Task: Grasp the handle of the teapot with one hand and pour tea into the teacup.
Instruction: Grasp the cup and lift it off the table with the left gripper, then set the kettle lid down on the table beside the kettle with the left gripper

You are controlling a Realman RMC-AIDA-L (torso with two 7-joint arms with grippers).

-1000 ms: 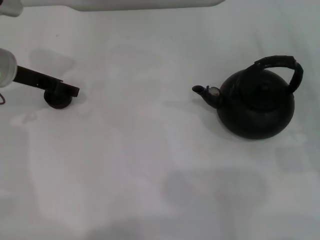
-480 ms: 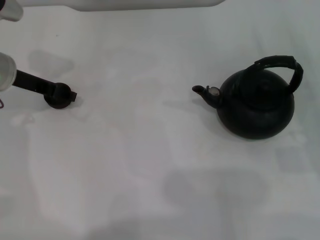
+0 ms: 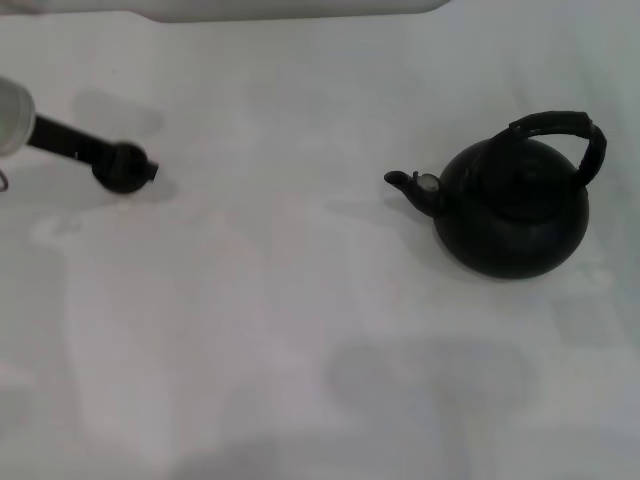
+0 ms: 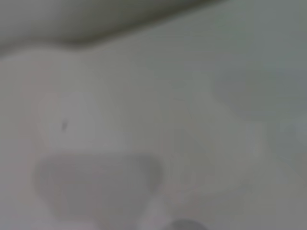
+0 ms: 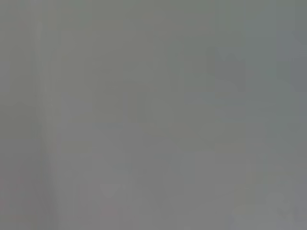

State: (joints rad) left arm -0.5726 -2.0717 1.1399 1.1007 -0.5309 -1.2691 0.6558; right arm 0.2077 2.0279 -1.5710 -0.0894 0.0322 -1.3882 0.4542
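The left tool (image 3: pixel 125 168) is closing on the teacup (image 3: pixel 120 170) at far left, well apart from the teapot (image 3: pixel 512 210), seemingly to position it for pouring.

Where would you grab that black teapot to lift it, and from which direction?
By the handle, the arched hoop over the teapot. It leans toward the side away from the spout, so coming down from above on that far side looks easiest.
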